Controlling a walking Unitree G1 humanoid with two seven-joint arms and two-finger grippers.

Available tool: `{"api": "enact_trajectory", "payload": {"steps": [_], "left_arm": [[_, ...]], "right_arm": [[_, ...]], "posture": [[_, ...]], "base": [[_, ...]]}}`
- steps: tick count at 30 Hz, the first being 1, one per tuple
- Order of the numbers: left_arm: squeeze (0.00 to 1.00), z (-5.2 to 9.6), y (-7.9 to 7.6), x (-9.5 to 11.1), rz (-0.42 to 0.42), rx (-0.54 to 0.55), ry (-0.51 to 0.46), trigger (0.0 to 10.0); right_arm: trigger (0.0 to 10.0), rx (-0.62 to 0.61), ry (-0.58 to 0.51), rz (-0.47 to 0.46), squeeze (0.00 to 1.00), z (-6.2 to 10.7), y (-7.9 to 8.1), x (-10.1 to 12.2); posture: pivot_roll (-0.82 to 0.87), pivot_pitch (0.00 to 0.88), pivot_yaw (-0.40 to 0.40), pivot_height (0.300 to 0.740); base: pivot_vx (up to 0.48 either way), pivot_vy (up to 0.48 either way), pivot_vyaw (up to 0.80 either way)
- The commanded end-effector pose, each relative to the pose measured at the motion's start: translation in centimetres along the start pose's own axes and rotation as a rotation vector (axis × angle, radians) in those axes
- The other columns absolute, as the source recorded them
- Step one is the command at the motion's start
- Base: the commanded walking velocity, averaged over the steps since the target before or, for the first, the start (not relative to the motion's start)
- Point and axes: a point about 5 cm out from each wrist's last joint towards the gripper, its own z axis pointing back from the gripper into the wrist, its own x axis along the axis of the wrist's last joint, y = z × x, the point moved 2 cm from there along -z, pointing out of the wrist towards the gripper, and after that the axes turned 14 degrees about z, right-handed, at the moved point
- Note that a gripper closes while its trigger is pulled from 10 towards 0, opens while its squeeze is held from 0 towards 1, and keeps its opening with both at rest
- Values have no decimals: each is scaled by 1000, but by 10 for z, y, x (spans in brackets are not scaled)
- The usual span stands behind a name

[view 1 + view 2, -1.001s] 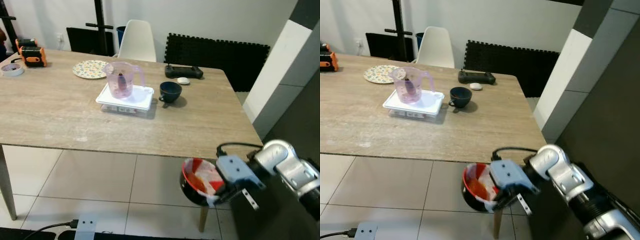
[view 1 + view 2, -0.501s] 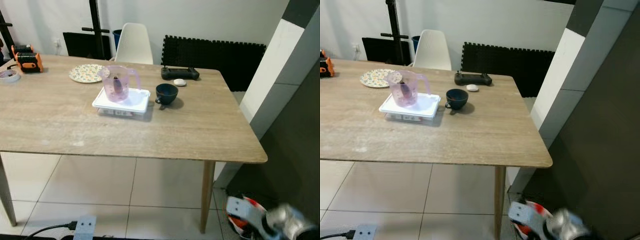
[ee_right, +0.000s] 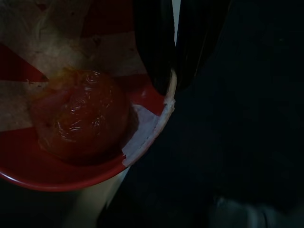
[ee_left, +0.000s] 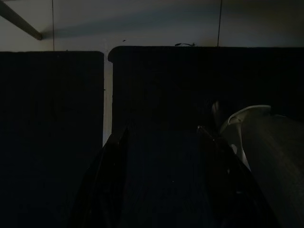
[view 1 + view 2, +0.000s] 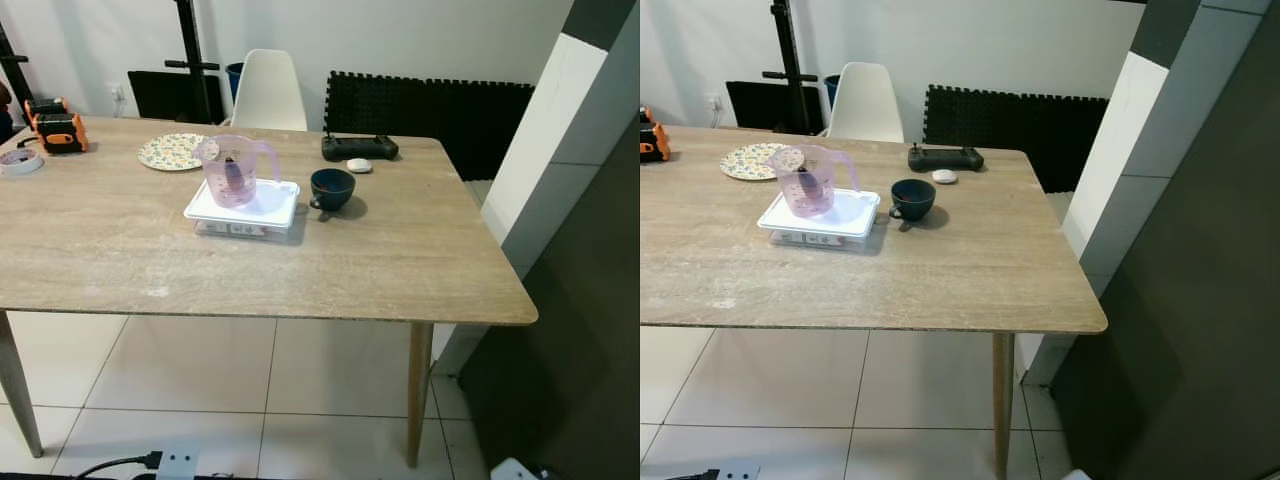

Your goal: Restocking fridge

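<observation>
We see our right gripper (image 3: 173, 78) pinching the rim of a red-and-white bowl (image 3: 57, 166) that holds a plastic-wrapped reddish lump of food (image 3: 80, 121). Our left gripper (image 4: 164, 156) hangs in deep shade over a dark surface, its fingers (image 4: 114, 180) parted. Ahead stands the wooden table (image 5: 400, 250); a pink transparent measuring jug (image 5: 232, 170) sits on a flat white container (image 5: 245, 208) mid-table, a dark blue cup (image 5: 331, 188) just beside it, and a patterned plate (image 5: 170, 151) near the far edge.

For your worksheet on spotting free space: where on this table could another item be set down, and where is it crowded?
The table's near half and right end are bare. It is crowded farther back: jug on the white tray, dark cup, patterned plate, black controller.
</observation>
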Motion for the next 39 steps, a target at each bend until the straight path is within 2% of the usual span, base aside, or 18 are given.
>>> {"api": "enact_trajectory", "payload": {"steps": [1,5,11,12,13,16,26,39], "left_arm": [[0,0,-5,-3,-1,-16,11,10000],[0,0,-10,0,17,-30,10,10000],[0,-1,-13,3,33,-37,13,10000],[0,-1,-13,2,33,-36,16,10000],[0,-1,-12,0,39,-29,21,10000],[0,1,-11,-6,41,-23,34,10000],[0,3,-11,-18,43,-20,64,10000],[0,1,-17,-9,35,-35,45,10000]], "right_arm": [[10000,-31,10,7,0,0,-3,-1],[10000,-123,18,-35,0,-1,-6,2],[10000,-148,14,-80,0,-1,-8,2],[10000,-151,19,-101,0,-1,-7,0],[10000,-166,27,-172,0,-1,-6,-6],[10000,-173,46,-227,0,-1,-3,-14],[10000,-168,52,-233,0,-2,1,-14],[10000,-168,44,-206,0,-2,-2,-9]], "posture": [[-57,26,-61,740],[-73,36,-52,740],[-69,25,-52,740],[-68,21,-53,740],[-60,10,-60,740],[-58,1,-67,740],[-66,0,-68,740],[-67,0,-74,740]], "base": [[0,0,0],[0,0,0],[-46,0,0],[-300,0,0],[-304,0,0],[-326,0,0],[-350,0,0],[-337,0,0]]}}
